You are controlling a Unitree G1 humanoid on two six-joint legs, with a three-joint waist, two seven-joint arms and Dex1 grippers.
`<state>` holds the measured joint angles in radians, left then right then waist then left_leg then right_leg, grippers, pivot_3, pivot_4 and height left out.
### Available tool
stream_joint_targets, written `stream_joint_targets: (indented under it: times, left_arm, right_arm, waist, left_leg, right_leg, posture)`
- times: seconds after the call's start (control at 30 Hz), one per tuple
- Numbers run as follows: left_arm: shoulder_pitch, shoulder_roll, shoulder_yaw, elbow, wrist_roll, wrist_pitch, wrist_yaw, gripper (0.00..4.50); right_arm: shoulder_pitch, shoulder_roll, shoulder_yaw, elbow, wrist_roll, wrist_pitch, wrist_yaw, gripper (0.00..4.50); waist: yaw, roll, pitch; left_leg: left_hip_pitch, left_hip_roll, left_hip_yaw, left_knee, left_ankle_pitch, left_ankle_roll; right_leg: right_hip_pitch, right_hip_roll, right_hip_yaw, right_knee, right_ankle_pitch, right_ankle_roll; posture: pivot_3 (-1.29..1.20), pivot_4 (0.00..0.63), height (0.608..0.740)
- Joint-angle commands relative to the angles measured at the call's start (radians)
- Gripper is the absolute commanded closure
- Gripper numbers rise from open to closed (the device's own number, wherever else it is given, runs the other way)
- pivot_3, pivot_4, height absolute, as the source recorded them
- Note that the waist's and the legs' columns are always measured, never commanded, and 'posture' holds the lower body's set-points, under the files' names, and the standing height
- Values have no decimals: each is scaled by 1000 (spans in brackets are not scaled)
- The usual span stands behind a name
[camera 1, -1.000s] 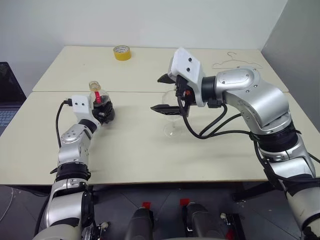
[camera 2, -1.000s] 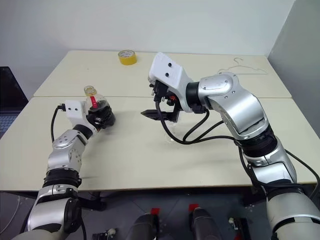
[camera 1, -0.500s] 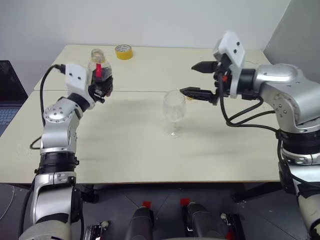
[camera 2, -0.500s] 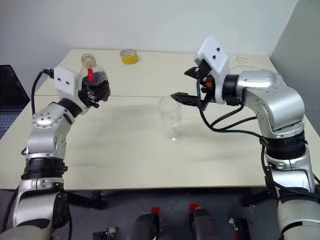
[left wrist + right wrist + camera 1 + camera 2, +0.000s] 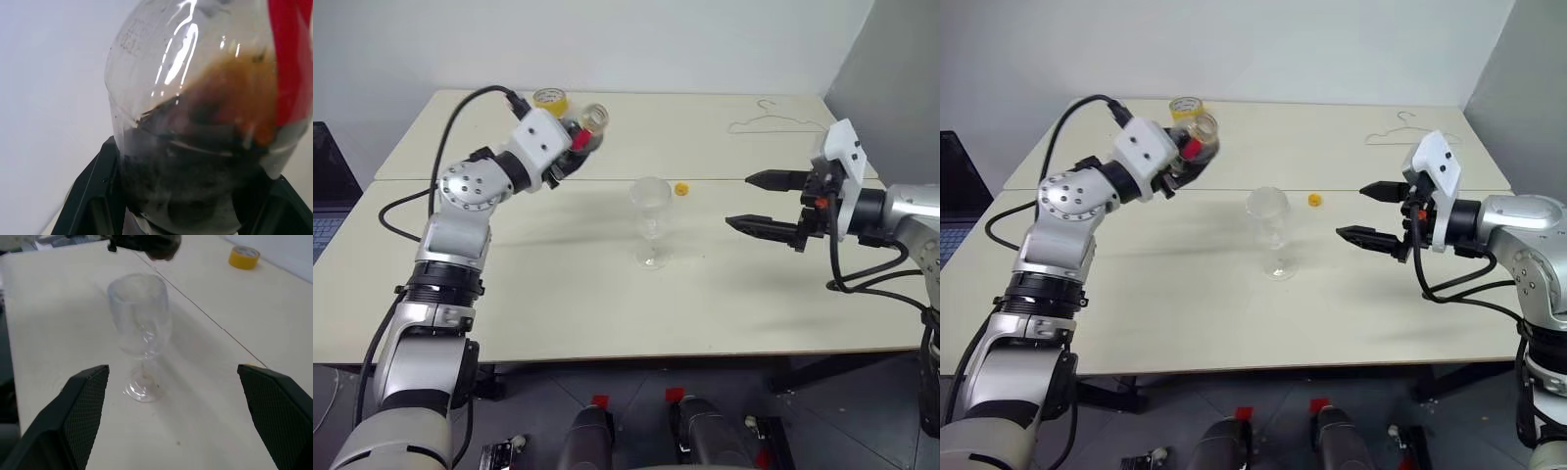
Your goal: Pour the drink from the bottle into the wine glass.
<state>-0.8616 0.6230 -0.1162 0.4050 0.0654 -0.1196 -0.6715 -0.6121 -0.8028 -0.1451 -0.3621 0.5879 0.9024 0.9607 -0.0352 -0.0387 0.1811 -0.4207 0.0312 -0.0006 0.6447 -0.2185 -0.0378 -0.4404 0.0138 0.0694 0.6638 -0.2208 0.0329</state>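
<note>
**Bottle raised and tipped, glass waiting empty**

Two pale tables [image 5: 558, 294] pushed together fill the space in front of the robot. The left arm reaches up and across, its left gripper [image 5: 570, 149] clamped on the bottle [image 5: 587, 127], which hangs in the air above the far table, up and to the left of the glass, not yet over it. The bottle lies tilted towards level, its open mouth facing the middle of the table. The left wrist view shows the drink [image 5: 205, 161] pooled dark brown in the belly of the clear plastic between the two black fingers.

Well off to the right hovers the right gripper [image 5: 771, 204], fingers spread wide and holding nothing, pointing towards the glass.

The wine glass [image 5: 652, 217] stands upright and empty near the seam between the tables. It looks light, top-heavy on a thin stem and easy to knock over or crack, so I would guess the stem or the lower bowl is the place to steady it, gently. The bottle seems soft-walled; a squeeze at the belly, where it is held, could make the drink surge.

A yellow cap [image 5: 681, 188] lies just beyond the glass, and a roll of yellow tape [image 5: 549, 98] and a wire hanger [image 5: 773, 122] sit at the back.
</note>
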Motion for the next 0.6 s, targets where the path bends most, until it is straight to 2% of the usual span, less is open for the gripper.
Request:
stream_joint_targets:
  times: [0.03, 0.6]
  left_arm:
    - [-49, 4, -12, -7, 46, -88, 7, 1919]
    - [-82, -13, -76, 58, 224, -271, 75, 1919]
  right_arm:
    - [21, 4, -39, -37, 35, -32, -18, 0]
    - [53, 32, -19, -75, 87, -40, -105, 0]
  waist:
    - [0, 0, 0]
    - [3, 0, 0]
  left_leg:
    - [0, 0, 0, 0, 0, 0]
    - [0, 0, 0, 0, 0, 0]
  right_leg:
    - [0, 0, 0, 0, 0, 0]
    - [0, 0, 0, 0, 0, 0]
  posture:
    - [0, 150, 740]
    - [0, 150, 740]
